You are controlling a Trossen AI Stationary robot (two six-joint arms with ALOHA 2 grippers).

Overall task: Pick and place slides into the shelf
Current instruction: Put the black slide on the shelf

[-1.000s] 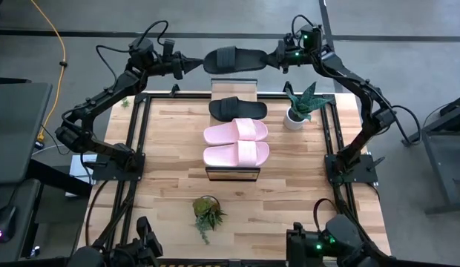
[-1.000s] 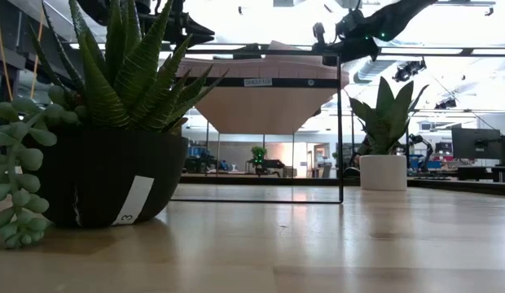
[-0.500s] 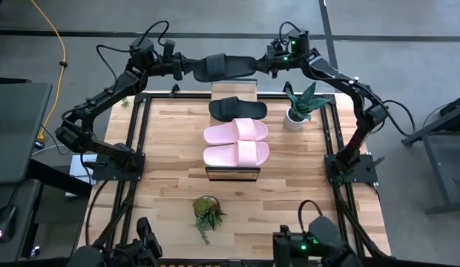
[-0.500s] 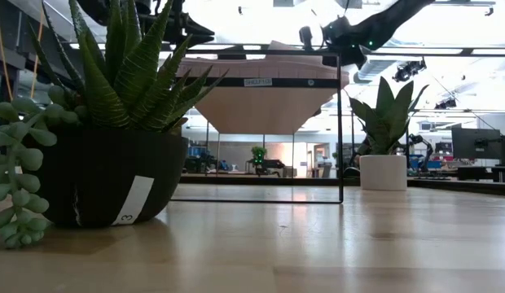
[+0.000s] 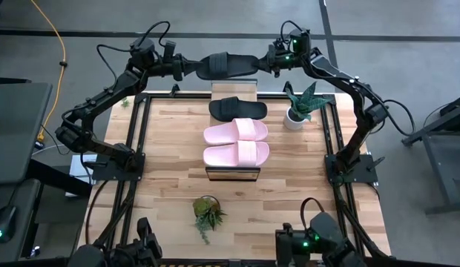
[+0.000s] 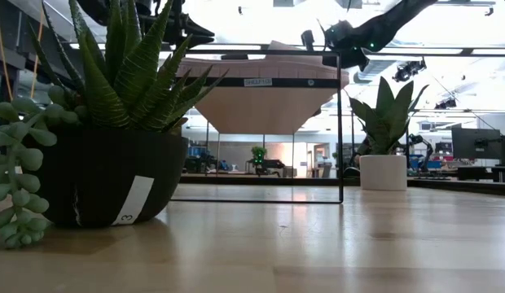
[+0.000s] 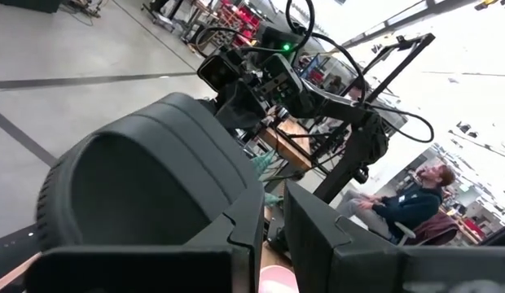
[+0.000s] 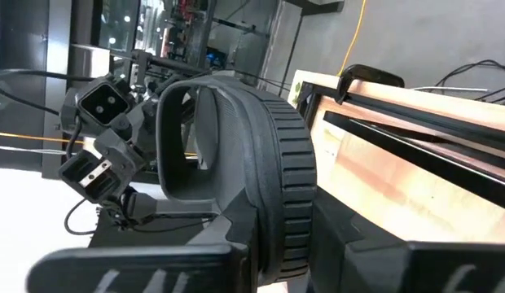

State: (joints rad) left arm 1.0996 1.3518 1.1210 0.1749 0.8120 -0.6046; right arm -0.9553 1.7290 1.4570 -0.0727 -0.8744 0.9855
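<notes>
A black slide (image 5: 228,65) hangs in the air beyond the far end of the shelf (image 5: 234,90), between my two grippers. My right gripper (image 5: 265,65) is shut on its right end; the slide also shows in the right wrist view (image 8: 261,146). My left gripper (image 5: 191,68) is at the slide's left end. In the left wrist view its fingers (image 7: 274,244) stand close together with nothing between them, and the slide (image 7: 147,187) lies beside one finger. Another black slide (image 5: 237,109) and two pink slides (image 5: 236,132) (image 5: 236,154) lie on their soles on the shelf top. My left gripper's outer finger side (image 7: 246,232) is next to the slide's left end; I cannot tell whether it touches. My right gripper pinches the sole's end farther from the strap (image 8: 278,232) between its two fingers, one on each face. The fingers come level from the table's right, along the slide. The slide is lifted clear and roughly level.
A white-potted plant (image 5: 300,107) stands right of the shelf's far end. A dark-potted plant (image 5: 206,211) stands near the table's front and fills the low view's left (image 6: 106,163). The shelf's black frame (image 6: 340,122) shows there too. A person sits beyond the table (image 7: 411,203).
My right gripper has gone toward the table's left and a little nearer with the black slide. The slide's left end has come up against my left gripper, which has kept still. The slide has stayed lifted and level.
</notes>
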